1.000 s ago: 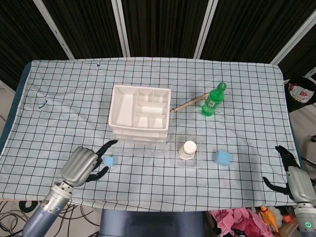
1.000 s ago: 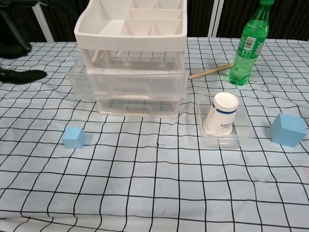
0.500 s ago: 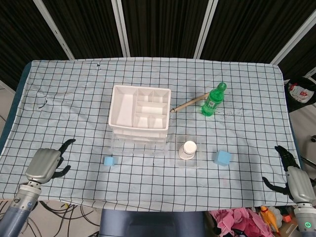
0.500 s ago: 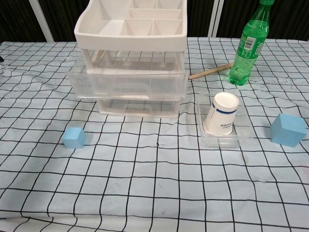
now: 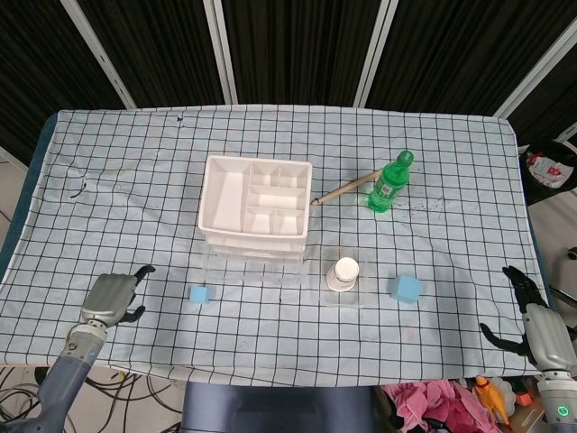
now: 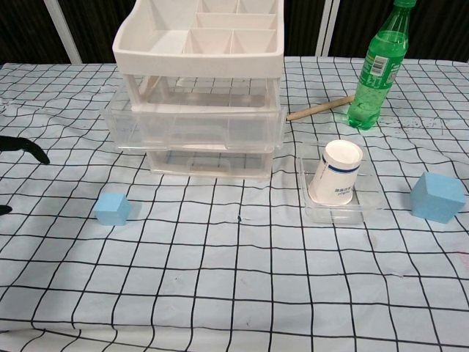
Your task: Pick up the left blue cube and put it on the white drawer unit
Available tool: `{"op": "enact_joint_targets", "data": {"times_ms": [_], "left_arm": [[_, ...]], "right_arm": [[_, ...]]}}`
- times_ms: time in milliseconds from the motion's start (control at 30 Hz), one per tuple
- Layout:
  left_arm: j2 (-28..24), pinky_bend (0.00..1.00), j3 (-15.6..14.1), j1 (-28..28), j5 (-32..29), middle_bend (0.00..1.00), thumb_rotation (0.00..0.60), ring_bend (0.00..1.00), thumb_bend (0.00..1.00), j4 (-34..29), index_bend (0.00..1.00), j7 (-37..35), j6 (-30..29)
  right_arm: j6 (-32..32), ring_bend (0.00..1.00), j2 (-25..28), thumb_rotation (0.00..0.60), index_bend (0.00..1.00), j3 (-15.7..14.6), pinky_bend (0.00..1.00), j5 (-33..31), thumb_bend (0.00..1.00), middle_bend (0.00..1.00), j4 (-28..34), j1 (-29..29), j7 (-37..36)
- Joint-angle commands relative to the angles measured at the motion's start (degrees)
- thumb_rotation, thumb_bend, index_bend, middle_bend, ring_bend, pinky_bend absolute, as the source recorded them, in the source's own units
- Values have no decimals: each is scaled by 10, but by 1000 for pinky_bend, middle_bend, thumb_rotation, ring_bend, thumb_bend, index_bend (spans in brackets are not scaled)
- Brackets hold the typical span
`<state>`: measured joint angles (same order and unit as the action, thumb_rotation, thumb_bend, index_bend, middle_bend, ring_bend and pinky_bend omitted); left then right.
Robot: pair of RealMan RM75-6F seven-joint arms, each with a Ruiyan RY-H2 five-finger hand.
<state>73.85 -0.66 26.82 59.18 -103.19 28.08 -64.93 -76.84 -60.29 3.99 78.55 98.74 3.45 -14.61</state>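
Blue cube sits flat, edges slightly skewed to grid.

A table under a black-checked white cloth carries a white drawer unit, two blue cubes, left and right, a clear tray holding a cup, a green bottle and a stick.

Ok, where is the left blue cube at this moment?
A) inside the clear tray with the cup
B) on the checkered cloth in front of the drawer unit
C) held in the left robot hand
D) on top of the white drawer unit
B: the left blue cube sits on the cloth in front of the white drawer unit, apart from the left robot hand, which holds nothing.
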Motion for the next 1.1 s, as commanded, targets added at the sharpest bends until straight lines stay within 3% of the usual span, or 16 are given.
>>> {"op": "enact_joint_targets", "data": {"times_ms": [33, 833, 1100], "left_arm": [[26, 898, 10, 8, -22, 1000, 600, 968, 314, 12, 229, 13, 4], [163, 935, 57, 49, -100, 1000, 600, 999, 273, 53, 367, 61, -2], [171, 935, 57, 54, -106, 1000, 600, 999, 432, 57, 455, 65, -3]], "right_arm": [[0, 0, 0, 600, 60, 0, 187, 1, 224, 5, 0, 0, 0], [2, 0, 2, 600, 60, -1, 187, 2, 224, 5, -2, 0, -8], [1, 0, 3, 600, 60, 0, 187, 2, 224, 5, -2, 0, -9]]}}
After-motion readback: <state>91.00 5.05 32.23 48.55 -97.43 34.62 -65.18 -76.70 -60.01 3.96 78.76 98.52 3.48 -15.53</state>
